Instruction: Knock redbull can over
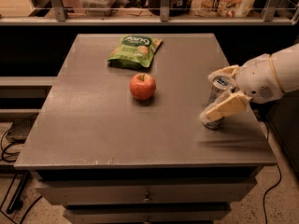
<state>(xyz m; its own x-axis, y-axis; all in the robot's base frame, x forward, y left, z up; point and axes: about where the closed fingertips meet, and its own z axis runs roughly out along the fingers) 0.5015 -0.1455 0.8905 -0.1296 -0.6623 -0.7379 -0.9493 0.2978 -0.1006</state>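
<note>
The redbull can [217, 93], slim and silver-blue, stands near the table's right edge, leaning slightly with its top to the right. My gripper [209, 96] reaches in from the right and is open around the can. One cream finger [226, 107] crosses in front of the can's lower half. The other finger [225, 71] sits just behind its top. I cannot tell whether either finger touches the can.
A red apple [142, 86] sits at the table's middle and a green snack bag [134, 51] lies behind it. The grey table [93, 125] drops off just right of the can. A shelf rail with goods runs along the back.
</note>
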